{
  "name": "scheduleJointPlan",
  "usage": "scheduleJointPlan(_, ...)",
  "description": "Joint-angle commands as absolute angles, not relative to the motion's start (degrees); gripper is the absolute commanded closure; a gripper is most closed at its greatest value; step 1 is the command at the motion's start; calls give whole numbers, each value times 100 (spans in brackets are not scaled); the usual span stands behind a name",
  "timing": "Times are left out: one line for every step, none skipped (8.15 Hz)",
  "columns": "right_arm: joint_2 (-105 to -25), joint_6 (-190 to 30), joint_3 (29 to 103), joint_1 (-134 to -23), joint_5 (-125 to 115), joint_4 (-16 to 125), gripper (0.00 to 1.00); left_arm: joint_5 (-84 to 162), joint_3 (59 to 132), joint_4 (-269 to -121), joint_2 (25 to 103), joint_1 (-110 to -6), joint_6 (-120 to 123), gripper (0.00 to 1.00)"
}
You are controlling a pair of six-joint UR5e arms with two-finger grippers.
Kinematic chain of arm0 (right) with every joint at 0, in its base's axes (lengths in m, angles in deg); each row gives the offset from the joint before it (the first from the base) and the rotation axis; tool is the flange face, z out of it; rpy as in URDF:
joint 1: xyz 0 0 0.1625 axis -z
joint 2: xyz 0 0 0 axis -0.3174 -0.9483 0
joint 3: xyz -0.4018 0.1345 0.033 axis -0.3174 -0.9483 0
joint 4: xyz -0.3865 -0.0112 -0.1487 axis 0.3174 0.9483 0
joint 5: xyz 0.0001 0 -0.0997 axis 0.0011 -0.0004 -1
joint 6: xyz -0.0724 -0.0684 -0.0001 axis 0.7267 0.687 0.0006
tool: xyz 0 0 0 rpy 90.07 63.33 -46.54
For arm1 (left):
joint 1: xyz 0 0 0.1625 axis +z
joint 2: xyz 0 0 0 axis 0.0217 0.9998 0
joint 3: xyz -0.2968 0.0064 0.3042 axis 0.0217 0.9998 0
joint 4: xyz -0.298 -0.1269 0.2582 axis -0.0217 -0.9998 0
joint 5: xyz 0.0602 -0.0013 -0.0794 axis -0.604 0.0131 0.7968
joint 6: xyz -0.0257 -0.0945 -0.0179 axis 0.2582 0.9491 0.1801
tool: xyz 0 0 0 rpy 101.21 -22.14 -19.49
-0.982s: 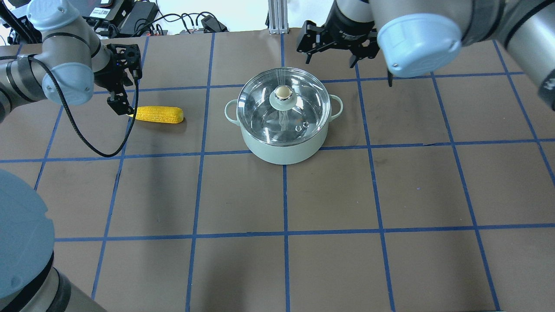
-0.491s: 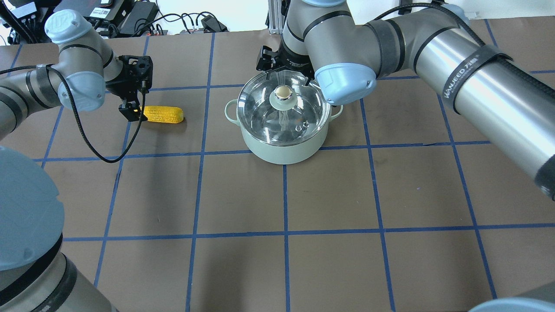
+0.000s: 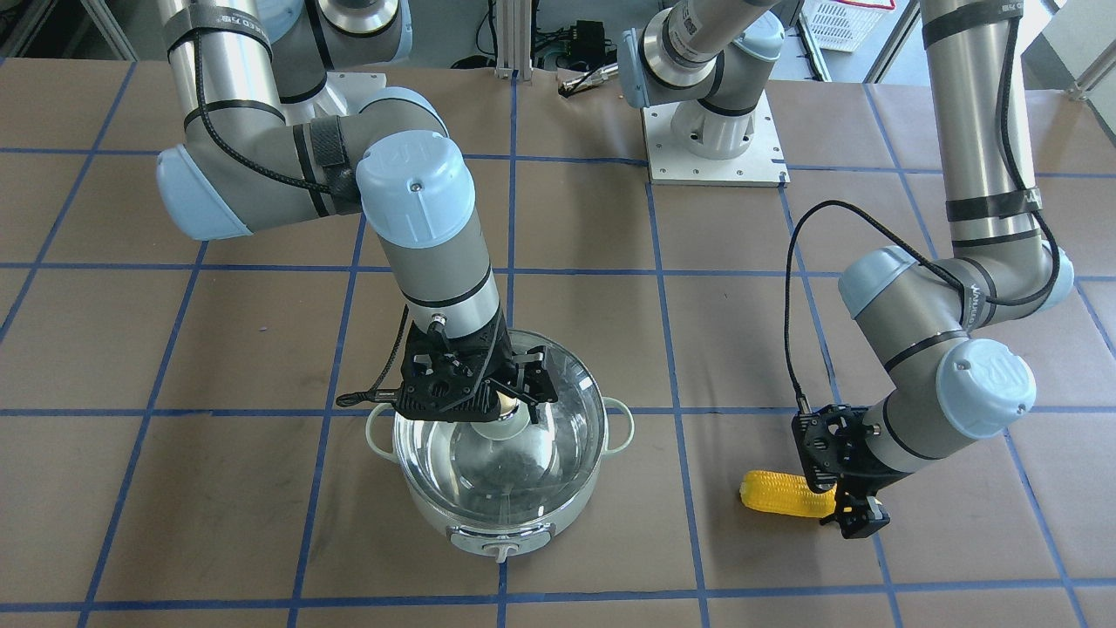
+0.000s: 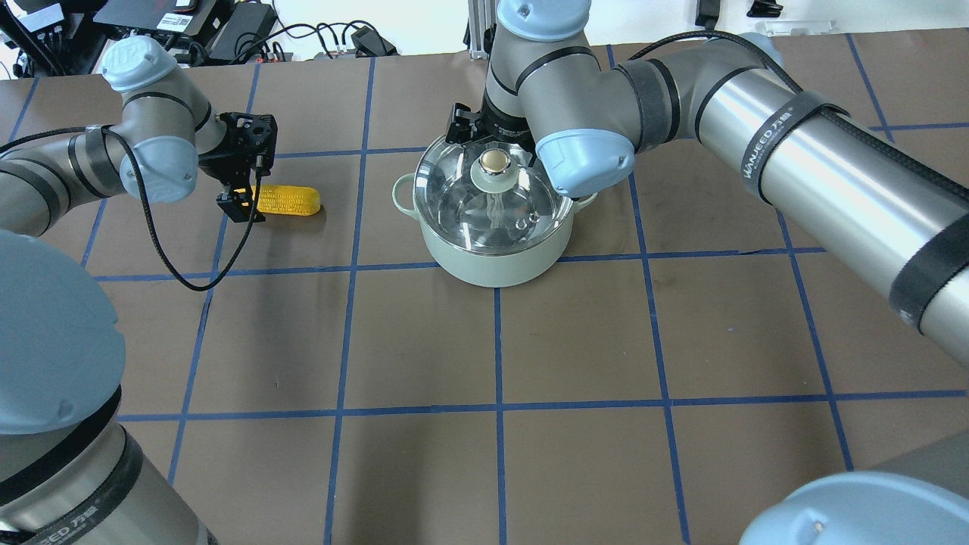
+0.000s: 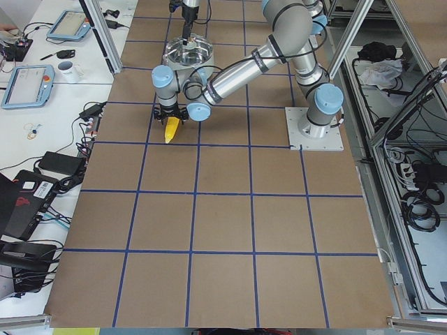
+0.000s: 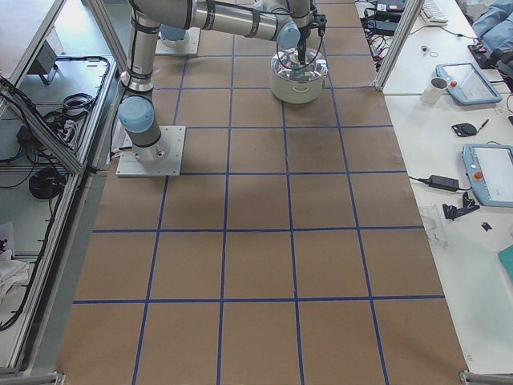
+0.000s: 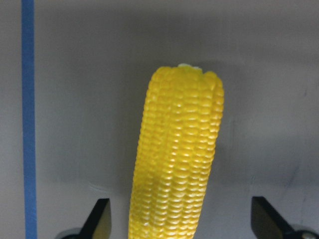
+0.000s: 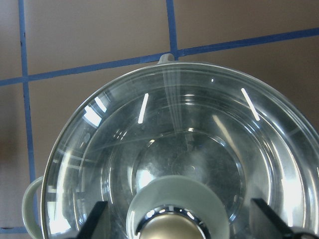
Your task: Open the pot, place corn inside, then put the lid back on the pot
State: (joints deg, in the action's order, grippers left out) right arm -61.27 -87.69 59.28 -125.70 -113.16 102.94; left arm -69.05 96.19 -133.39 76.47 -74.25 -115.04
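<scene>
The mint-green pot [image 4: 493, 253] stands mid-table with the glass lid [image 4: 522, 208] on it. My right gripper [image 8: 180, 221] hangs open over the lid, its fingers on either side of the beige-capped knob [image 4: 493, 160] without touching it; the front-facing view shows this gripper [image 3: 488, 397] just above the lid [image 3: 540, 445]. The yellow corn [image 4: 291, 200] lies flat on the table to the pot's left. My left gripper [image 7: 184, 221] is open and low, its fingers on either side of the corn [image 7: 177, 164] near its tapered end, not closed on it.
The table is brown paper with a blue tape grid. Cables and electronics [image 4: 227, 30] lie along the back edge. The left arm's black cable [image 4: 189, 284] loops down near the corn. The arm base plate [image 3: 715, 166] sits on the robot's side.
The right arm swung in from the back right and brought its gripper over the lid knob. The left gripper moved right and down to straddle the corn's end.
</scene>
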Motion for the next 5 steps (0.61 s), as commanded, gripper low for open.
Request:
scheduleJointPlan(-6094,-8817,5932,-12573,-11327,10295,12,-6923,9619,-13213,7788,-7425,-11514,0)
scheduleJointPlan(-6094,-8817,5932,-12573,-11327,10286,15,-6940,9619,-13213,7796,-7425,-11557,7)
scheduleJointPlan(-6103,-8826,5932,-12573,-11318,10286,18,-6958,9619,-13213,7797,-7425,-11575,34)
scheduleJointPlan(-6103,-8826,5932,-12573,-11318,10286,18,-6967,9619,-13213,7805,-7425,-11567,79)
scheduleJointPlan(-6103,-8817,5932,-12573,-11327,10286,19,-6967,9619,-13222,7805,-7425,-11558,100)
